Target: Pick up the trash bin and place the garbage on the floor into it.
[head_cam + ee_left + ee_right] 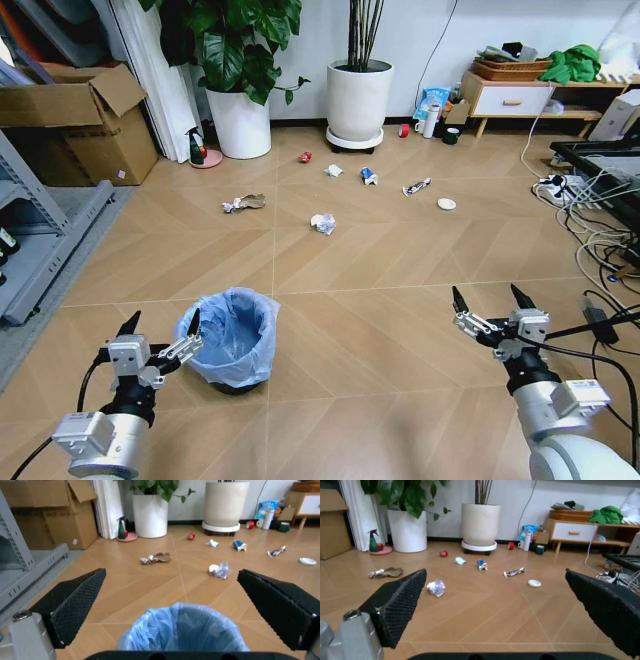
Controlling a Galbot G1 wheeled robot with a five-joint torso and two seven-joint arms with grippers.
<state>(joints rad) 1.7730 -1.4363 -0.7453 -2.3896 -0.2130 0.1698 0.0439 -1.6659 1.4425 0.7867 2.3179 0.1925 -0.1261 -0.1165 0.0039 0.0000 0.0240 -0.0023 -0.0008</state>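
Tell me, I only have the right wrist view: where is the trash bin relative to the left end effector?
Observer: The trash bin stands on the floor right beside the left end effector; both fingertips are well above the rim of its blue liner.
Operator: Is that end effector open?
Observer: Yes, its fingers are spread wide, with the bin's mouth centred between them in the left wrist view and nothing gripped.
Operator: And my right end effector?
Observer: The right end effector is open and empty, hovering over bare floor on the robot's right, well apart from the bin.
Operator: Anything in the bin yet?
Observer: No litter shows inside the liner; the crumpled paper wad lies on the floor beyond it.
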